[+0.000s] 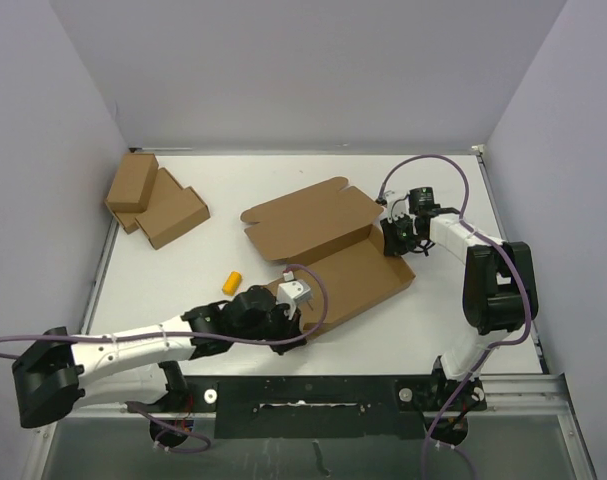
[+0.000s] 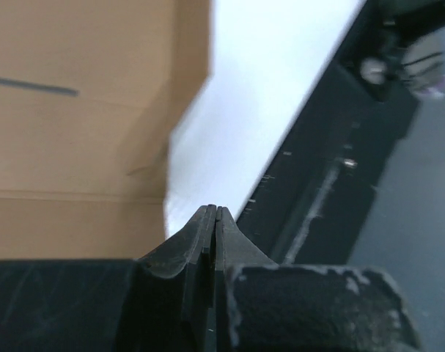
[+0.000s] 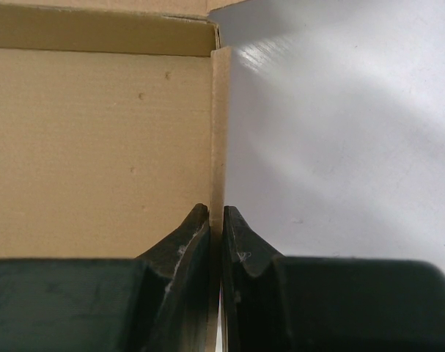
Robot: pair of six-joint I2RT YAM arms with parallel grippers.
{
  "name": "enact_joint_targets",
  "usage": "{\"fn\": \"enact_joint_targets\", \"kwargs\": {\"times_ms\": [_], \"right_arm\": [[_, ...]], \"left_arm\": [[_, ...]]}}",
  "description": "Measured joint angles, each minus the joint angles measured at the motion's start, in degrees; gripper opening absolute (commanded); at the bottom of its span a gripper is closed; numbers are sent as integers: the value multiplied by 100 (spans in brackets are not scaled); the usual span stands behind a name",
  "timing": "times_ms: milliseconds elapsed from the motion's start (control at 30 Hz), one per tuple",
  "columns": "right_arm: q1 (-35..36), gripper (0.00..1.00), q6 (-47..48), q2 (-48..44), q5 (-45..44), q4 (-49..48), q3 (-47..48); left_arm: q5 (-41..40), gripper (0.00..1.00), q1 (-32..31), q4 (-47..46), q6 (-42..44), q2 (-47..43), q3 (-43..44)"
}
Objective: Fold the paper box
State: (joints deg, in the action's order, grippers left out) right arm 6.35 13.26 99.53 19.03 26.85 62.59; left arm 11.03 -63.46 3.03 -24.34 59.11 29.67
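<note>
The paper box (image 1: 328,250) is plain brown cardboard and lies open in the middle of the table, its lid flap spread to the far left. My right gripper (image 1: 395,243) is at its right side. In the right wrist view this gripper (image 3: 222,210) is shut on the thin upright side wall (image 3: 220,132) of the box (image 3: 97,147). My left gripper (image 1: 293,328) is at the box's near left corner. In the left wrist view it (image 2: 216,209) is shut with nothing between the fingers, and the box (image 2: 75,132) lies to its left.
Three smaller brown boxes (image 1: 155,200) are stacked at the far left. A small yellow cylinder (image 1: 231,281) lies left of the paper box. The dark rail (image 1: 313,395) runs along the near edge and also shows in the left wrist view (image 2: 332,169). Walls enclose the table.
</note>
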Motion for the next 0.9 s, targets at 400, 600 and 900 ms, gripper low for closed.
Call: {"fn": "enact_joint_targets", "kwargs": {"times_ms": [400,600,900], "right_arm": [[0,4,15,0,52,2,0],[0,4,26,0,66,2,0],[7,3,140,0,42,2,0]], "left_arm": [[-1290,0,17,-72,332,1982,1021],[-1051,0,20,-627,387,2603,1263],[-415,0,20,-1126,249,3460,1580]]}}
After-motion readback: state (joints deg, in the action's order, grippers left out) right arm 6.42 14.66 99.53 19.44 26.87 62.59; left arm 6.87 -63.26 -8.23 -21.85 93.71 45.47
